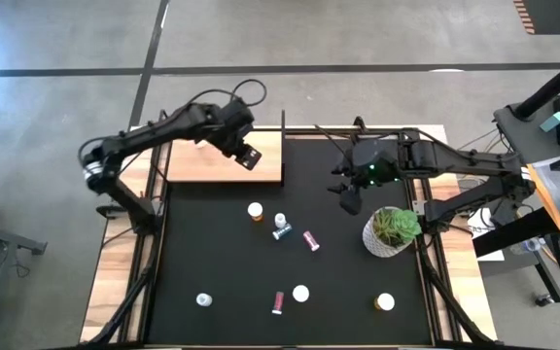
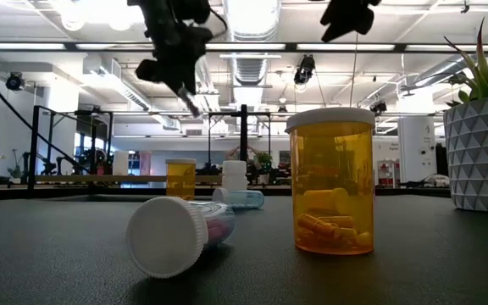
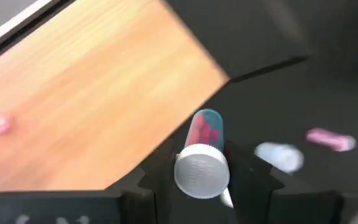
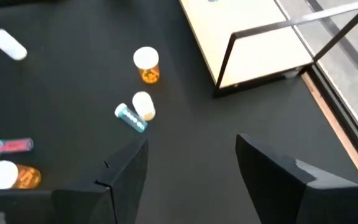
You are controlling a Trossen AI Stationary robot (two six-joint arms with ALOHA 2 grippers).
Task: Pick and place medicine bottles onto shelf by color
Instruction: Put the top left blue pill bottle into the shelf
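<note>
Left hand [image 3: 201, 177] clenched on a small bottle of pink pills [image 3: 201, 155], gripped just below the white cap, above the wooden shelf's [image 1: 202, 160] near edge. Light, rigid, smooth plastic, probably slippery; best pinched across the body. Right hand [image 1: 350, 190] released, above bare desk [image 1: 212, 253]. Loose bottles, a plant pot [image 1: 390, 233] nearby.

Two dark jointed arms, seemingly black-cabled.
</note>
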